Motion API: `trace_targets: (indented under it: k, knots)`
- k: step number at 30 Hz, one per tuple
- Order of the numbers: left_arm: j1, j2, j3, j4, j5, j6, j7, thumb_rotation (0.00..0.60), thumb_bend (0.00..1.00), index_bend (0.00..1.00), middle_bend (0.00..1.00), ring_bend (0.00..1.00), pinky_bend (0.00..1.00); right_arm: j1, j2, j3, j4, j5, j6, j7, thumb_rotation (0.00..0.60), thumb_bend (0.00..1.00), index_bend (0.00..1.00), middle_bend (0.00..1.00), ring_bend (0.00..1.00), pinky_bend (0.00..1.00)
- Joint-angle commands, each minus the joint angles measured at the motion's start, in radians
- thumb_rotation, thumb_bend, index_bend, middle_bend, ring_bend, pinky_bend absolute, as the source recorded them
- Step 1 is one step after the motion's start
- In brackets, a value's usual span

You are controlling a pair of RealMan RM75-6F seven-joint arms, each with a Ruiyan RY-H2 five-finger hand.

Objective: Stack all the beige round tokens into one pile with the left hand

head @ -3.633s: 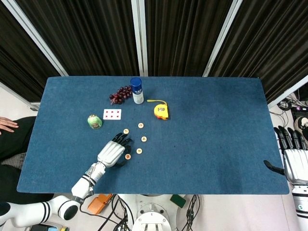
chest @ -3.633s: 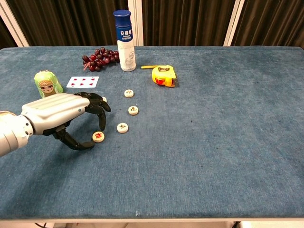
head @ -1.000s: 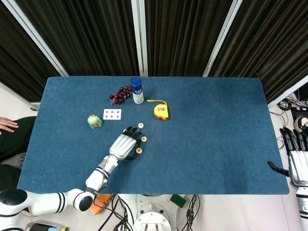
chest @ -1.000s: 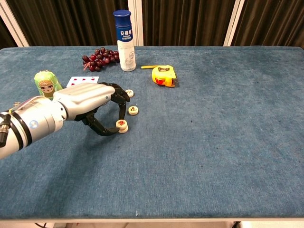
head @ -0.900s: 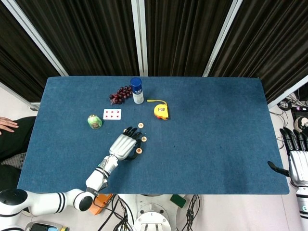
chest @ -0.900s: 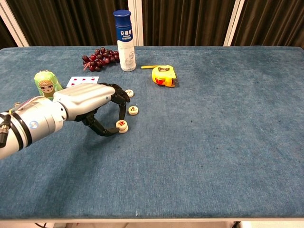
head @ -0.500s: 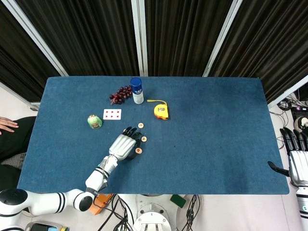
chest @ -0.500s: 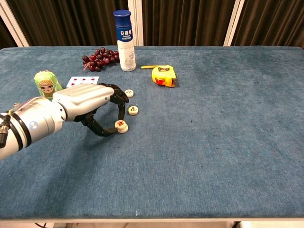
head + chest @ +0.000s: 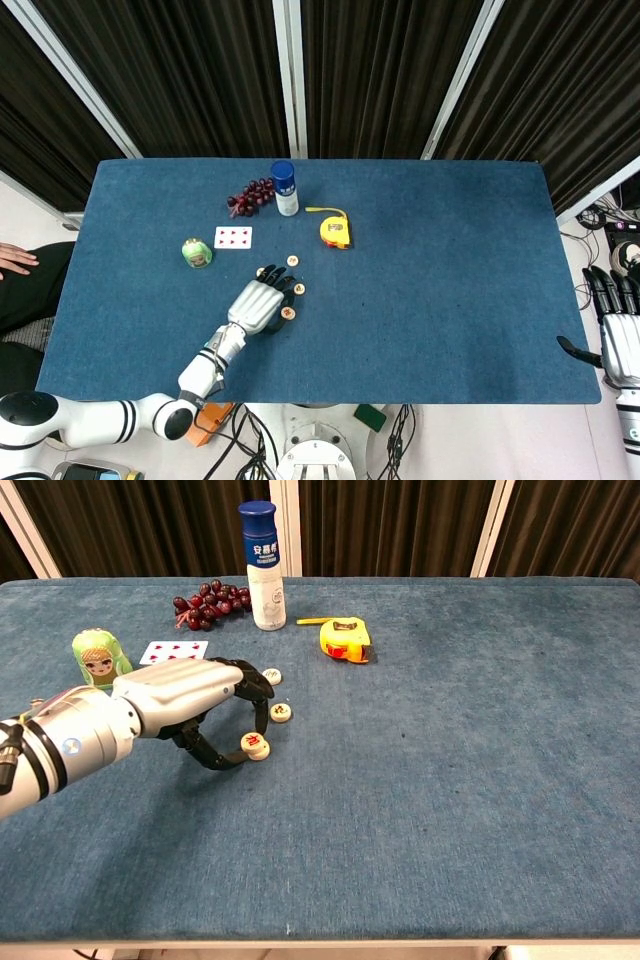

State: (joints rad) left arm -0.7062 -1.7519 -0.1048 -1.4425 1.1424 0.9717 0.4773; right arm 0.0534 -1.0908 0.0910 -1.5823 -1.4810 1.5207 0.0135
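- Red-marked beige token is sitting on another, forming a low stack.
- Dark-marked beige token is lying flat nearby.
- Third beige token is lying flat beyond it.

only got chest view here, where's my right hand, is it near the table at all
observer: Head view shows the right hand off the right edge of the table, fingers apart and holding nothing.
operator: ok, anything blocked from my view
observer: Yes. One more beige token lies by the fingertips of the left hand, on the side toward the playing card. In your view the hand covers it.
operator: anyone close by
observer: A person's hand shows just off the table's left edge.
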Motion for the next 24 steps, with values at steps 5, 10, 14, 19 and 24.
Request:
trace_targets:
  k: [5,10,14,19,24]
  knots:
    - [-0.017,0.003,-0.035,-0.028,-0.001,0.008,-0.007,0.6,0.33,0.37,0.14,0.0,0.0,-0.005,0.003,-0.001,0.002,-0.002,0.007,0.004,0.6,0.2,0.01,0.12,0.0,0.09]
    - [-0.051,0.003,-0.093,-0.046,-0.043,-0.007,-0.002,0.6,0.33,0.37,0.14,0.0,0.0,-0.01,0.005,-0.002,0.005,-0.001,0.012,0.011,0.6,0.2,0.01,0.12,0.0,0.09]
    - [-0.089,-0.009,-0.132,-0.037,-0.107,-0.032,0.028,0.6,0.32,0.37,0.14,0.0,0.0,-0.012,0.006,-0.003,0.006,-0.002,0.014,0.013,0.6,0.2,0.01,0.12,0.0,0.09]
    - [-0.142,-0.038,-0.166,0.011,-0.218,-0.065,0.081,0.6,0.32,0.39,0.14,0.0,0.0,-0.014,0.007,-0.003,0.009,0.0,0.013,0.016,0.6,0.2,0.01,0.12,0.0,0.09]
    - [-0.185,-0.068,-0.171,0.069,-0.31,-0.083,0.131,0.6,0.3,0.4,0.14,0.0,0.0,-0.015,0.009,-0.002,0.011,0.003,0.013,0.018,0.6,0.2,0.01,0.12,0.0,0.09]
